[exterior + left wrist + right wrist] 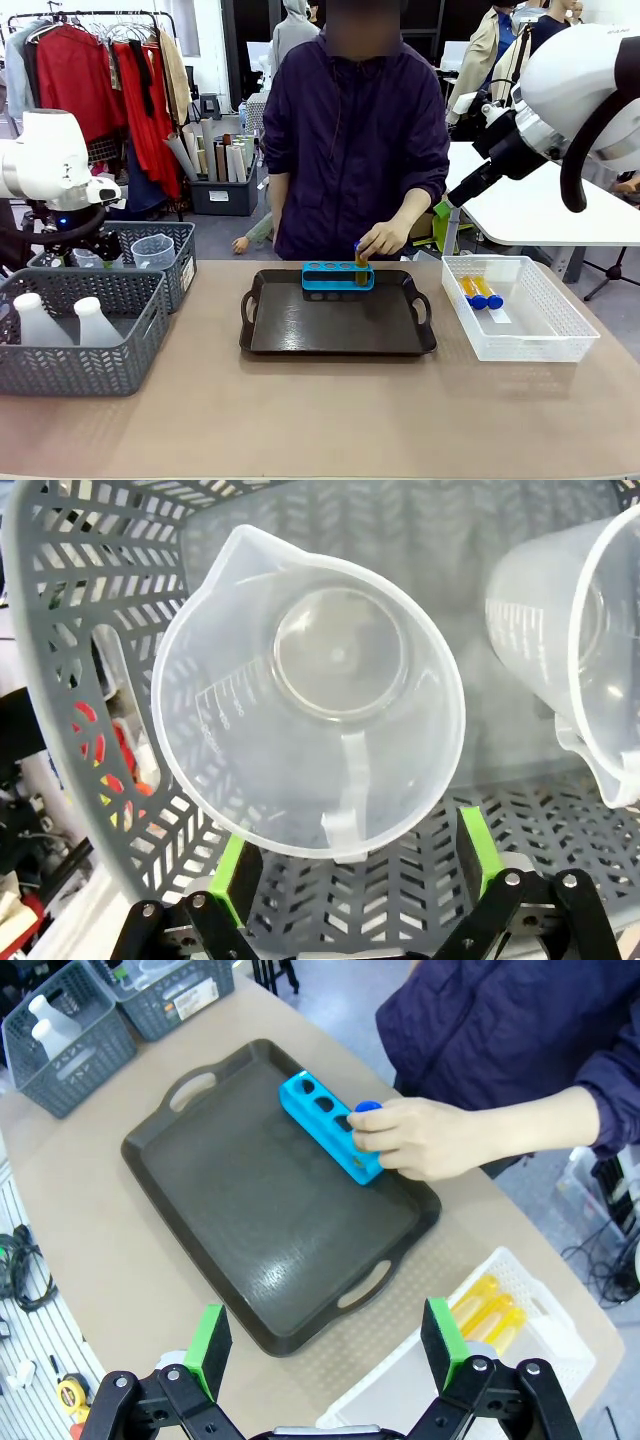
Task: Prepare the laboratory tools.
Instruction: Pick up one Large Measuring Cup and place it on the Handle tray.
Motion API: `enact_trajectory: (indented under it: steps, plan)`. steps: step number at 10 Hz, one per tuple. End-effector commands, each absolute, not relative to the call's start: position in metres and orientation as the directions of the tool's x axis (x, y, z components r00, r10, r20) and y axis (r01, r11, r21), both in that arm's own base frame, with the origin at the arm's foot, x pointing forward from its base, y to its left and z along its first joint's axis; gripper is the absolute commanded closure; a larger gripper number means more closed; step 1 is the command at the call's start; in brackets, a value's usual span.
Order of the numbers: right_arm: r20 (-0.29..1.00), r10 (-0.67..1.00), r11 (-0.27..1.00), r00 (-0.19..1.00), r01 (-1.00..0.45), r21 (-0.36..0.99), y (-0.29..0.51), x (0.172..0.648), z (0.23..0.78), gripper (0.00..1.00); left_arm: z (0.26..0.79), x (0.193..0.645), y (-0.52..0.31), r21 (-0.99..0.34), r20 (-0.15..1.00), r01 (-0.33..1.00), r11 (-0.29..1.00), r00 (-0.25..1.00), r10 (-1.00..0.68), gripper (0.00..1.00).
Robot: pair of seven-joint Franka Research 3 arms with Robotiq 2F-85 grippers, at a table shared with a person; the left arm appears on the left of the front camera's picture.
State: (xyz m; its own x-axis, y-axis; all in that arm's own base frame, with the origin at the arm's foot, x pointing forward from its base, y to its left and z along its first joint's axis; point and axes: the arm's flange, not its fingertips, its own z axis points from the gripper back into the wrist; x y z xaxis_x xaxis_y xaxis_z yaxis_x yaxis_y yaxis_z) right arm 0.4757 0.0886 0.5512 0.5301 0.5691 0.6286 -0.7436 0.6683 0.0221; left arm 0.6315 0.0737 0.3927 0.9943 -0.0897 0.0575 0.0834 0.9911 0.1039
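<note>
Measuring beaker (310, 690) stands in the grey mesh basket (95, 590) before our open, empty left gripper (355, 845); our right gripper (325, 1320) hangs open and empty near the white basket.

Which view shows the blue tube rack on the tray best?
The right wrist view: it looks down on the rack, so its holes and the person's hand at one end are plain. The front view gives its long side, at the far edge of the tray.

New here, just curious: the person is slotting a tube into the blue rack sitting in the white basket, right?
Not quite: the blue rack sits on the black tray, not in the white basket; the front view shows it.
</note>
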Motion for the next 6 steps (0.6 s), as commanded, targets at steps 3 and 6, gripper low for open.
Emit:
enact_trajectory:
  steps: [3, 6]
  plan:
    - [0.631, 0.566, 0.668, 0.531, -0.744, 0.026, 0.0876, 0.4756, 0.5515, 0.0, 0.3788, 0.6292, 0.0862, 0.122, 0.082, 0.101, 0.987, 0.99, -0.111, 0.08]
    - [0.631, 0.566, 0.668, 0.531, -0.744, 0.026, 0.0876, 0.4756, 0.5515, 0.0, 0.3784, 0.6266, 0.0869, 0.121, 0.091, 0.09, 0.989, 0.991, -0.102, 0.65]
